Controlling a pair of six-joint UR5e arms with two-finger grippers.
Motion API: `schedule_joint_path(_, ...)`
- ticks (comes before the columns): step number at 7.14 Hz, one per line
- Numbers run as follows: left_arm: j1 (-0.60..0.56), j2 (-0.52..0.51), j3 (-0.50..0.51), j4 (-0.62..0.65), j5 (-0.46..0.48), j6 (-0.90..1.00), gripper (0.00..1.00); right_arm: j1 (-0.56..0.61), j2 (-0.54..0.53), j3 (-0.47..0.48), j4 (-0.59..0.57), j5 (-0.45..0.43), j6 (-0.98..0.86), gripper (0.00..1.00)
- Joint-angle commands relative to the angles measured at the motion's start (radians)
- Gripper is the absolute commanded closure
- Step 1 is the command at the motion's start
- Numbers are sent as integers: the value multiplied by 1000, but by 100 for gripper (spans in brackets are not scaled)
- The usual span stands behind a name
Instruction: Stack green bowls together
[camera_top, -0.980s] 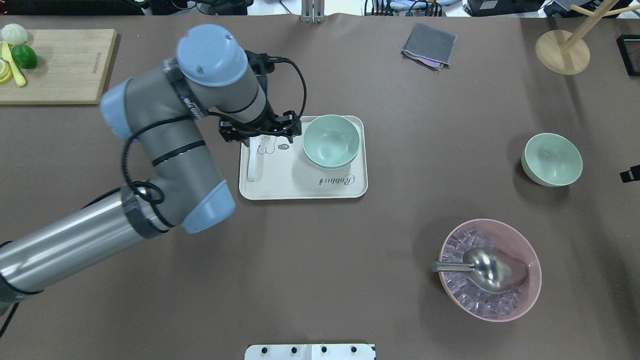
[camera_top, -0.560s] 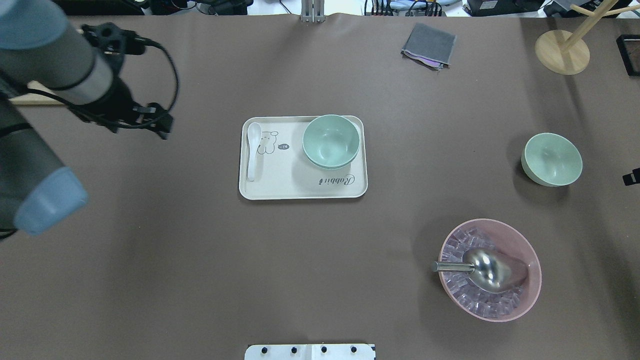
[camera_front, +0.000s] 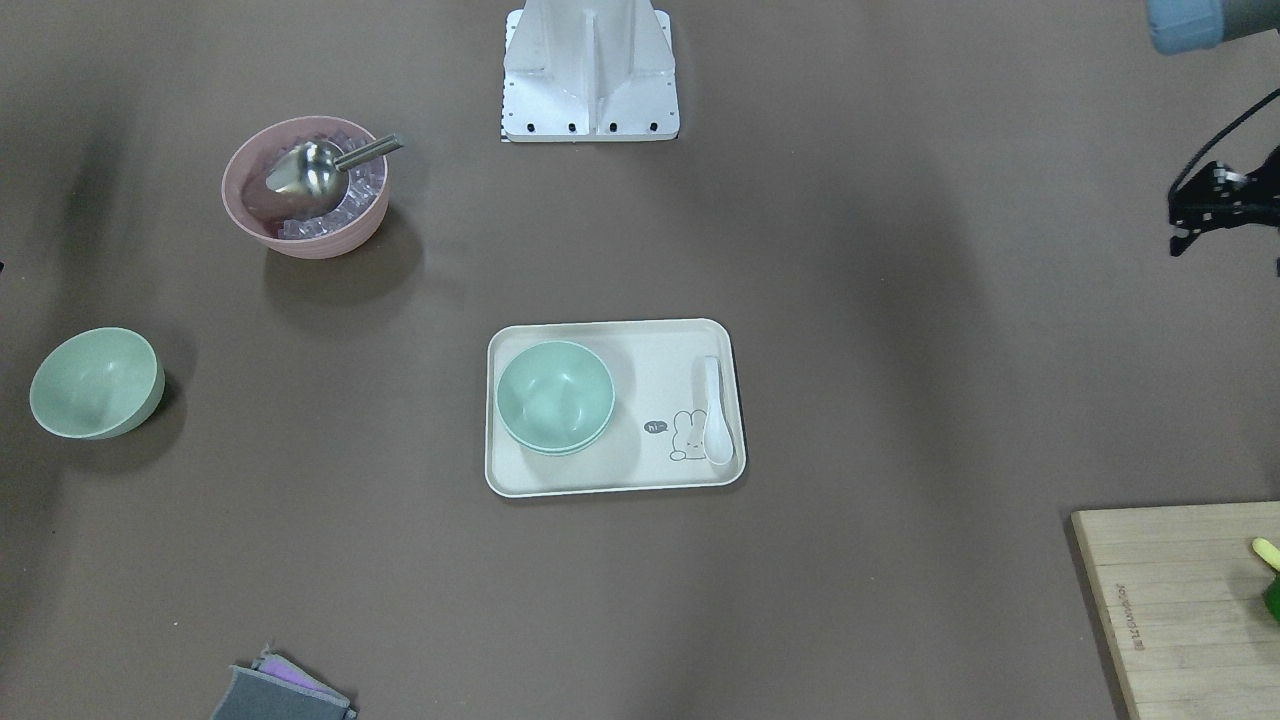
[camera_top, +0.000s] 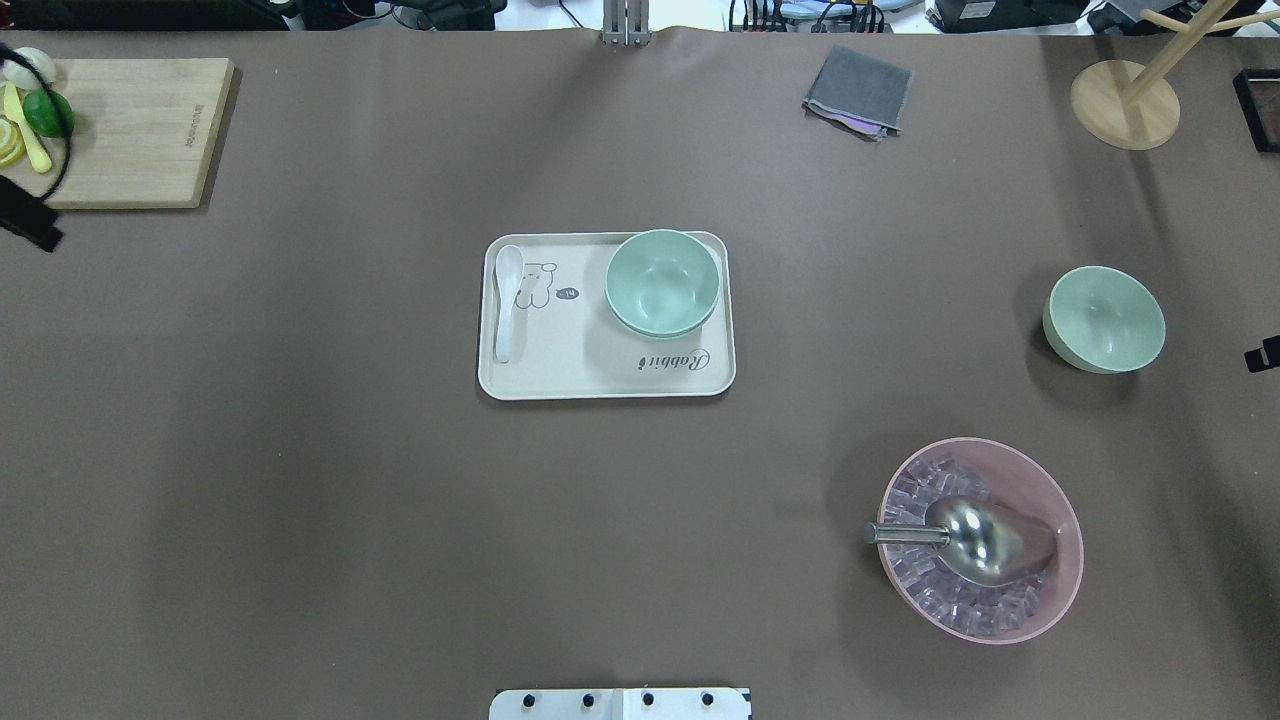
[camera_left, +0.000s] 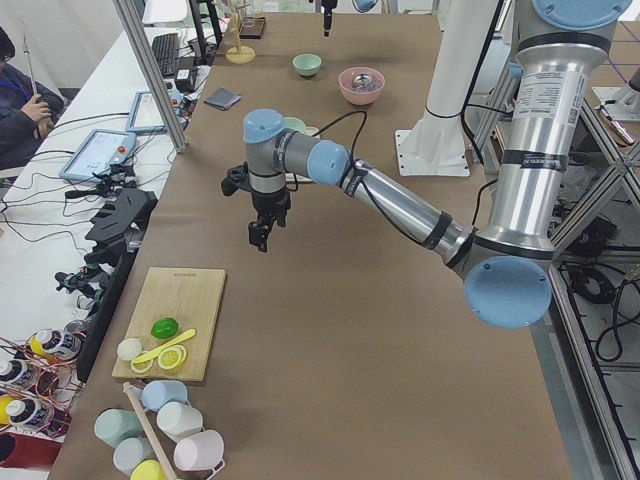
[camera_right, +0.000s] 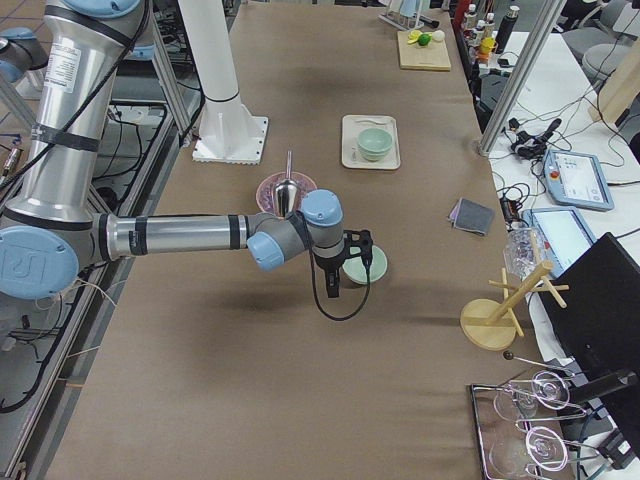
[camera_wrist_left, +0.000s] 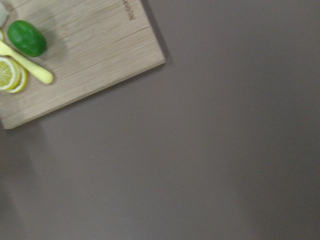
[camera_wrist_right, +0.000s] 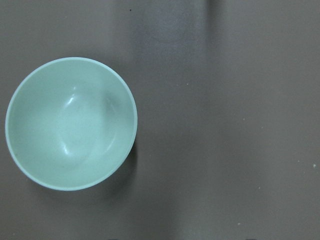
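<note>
Two pale green bowls sit nested, one inside the other, on the far right part of a cream tray; they also show in the front view. A third green bowl stands alone on the table far right, and fills the left of the right wrist view. My left gripper hangs over the table's left side, near the cutting board, holding nothing I can see. My right gripper hovers beside the lone bowl. Both are open.
A white spoon lies on the tray's left. A pink bowl with ice and a metal scoop stands near right. A cutting board with lime and lemon is far left; a grey cloth and a wooden stand are at the back.
My left arm has pulled away from the tray and swung left, almost out of the overhead view. The bowls and the tray have not moved.
</note>
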Motion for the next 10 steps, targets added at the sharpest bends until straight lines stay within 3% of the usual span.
schedule_joint_path(1,-61,41,14,-4,-8,90,2,-16,161,-145,-3,-35,32,20)
schedule_joint_path(2,-66,52,13,-22,-6,90,2,-17,253,-241,1,-33,39,21)
schedule_joint_path(3,-82,86,8,-60,-11,90,2,-51,278,-251,1,-36,95,25)
schedule_joint_path(6,-92,97,11,-70,-9,90,2,-102,256,-244,5,-29,118,38)
schedule_joint_path(9,-90,97,11,-71,-9,90,2,-114,214,-242,55,-32,115,44)
schedule_joint_path(10,-92,95,13,-71,-8,90,2,-114,213,-244,55,-32,115,55)
